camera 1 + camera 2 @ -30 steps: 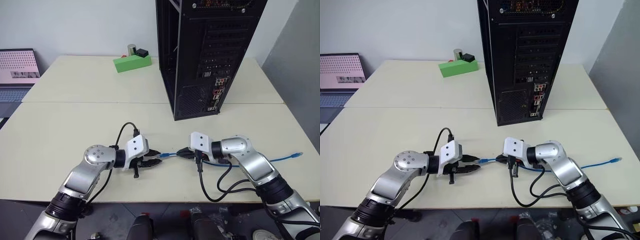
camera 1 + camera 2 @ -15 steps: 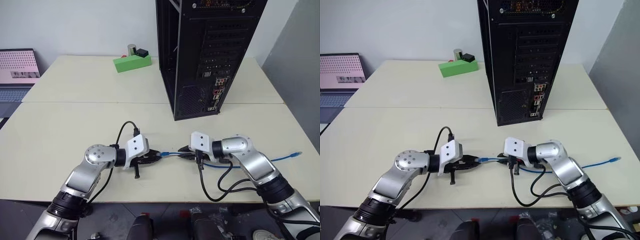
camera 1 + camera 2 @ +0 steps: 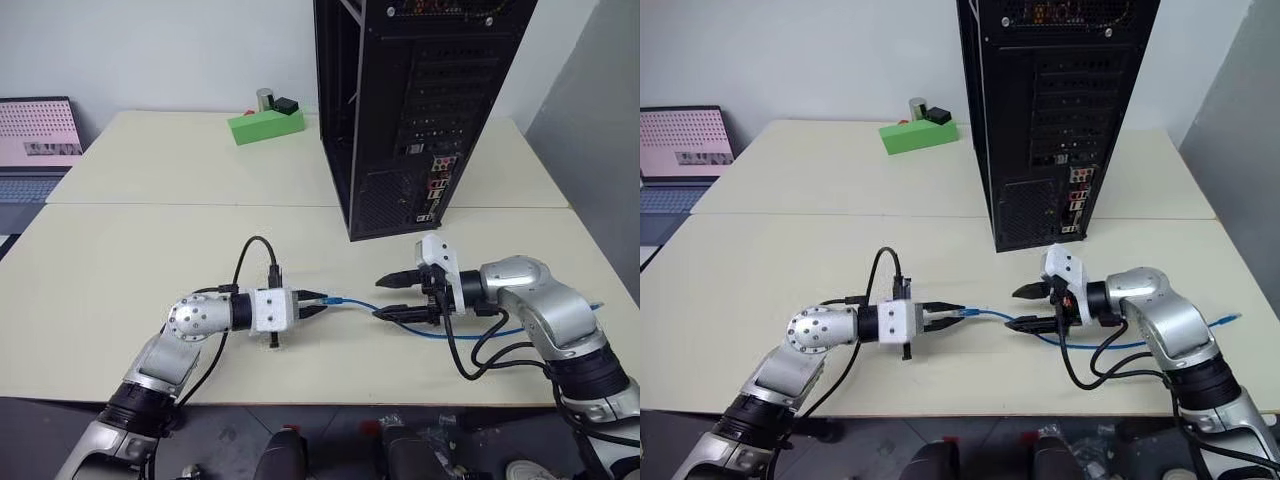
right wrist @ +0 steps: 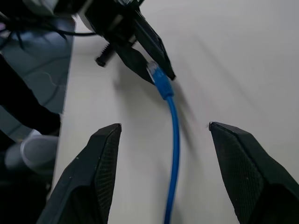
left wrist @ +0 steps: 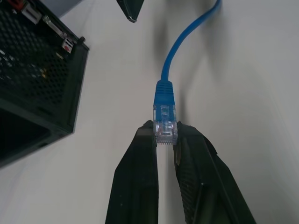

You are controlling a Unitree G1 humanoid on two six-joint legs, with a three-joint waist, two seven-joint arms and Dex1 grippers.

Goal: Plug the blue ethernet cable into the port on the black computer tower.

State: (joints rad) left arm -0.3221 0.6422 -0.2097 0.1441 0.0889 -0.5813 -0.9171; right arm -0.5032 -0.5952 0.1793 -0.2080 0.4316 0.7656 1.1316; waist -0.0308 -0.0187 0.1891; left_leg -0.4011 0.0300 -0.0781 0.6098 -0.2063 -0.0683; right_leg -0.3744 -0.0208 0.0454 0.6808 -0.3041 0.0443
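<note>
While the left gripper [image 5: 164, 140] pinches the clear plug [image 5: 165, 122] of the blue cable [image 3: 352, 303] fast between closed fingers, the cord runs free across the table [image 3: 120, 260] under the right gripper [image 3: 393, 296], whose fingers stand wide apart and hold nothing. Judged purpose: one hand keeps the plug steady for aiming. Black computer tower [image 3: 400, 110]: upright, well behind both hands, rear connectors facing them. Far plug [image 3: 597, 308] lies at the table's right edge. Which socket takes the plug is too small to tell

Right gripper [image 4: 163, 140] spread wide; left gripper [image 4: 156, 65] pinches the cable plug [image 4: 159, 78].
</note>
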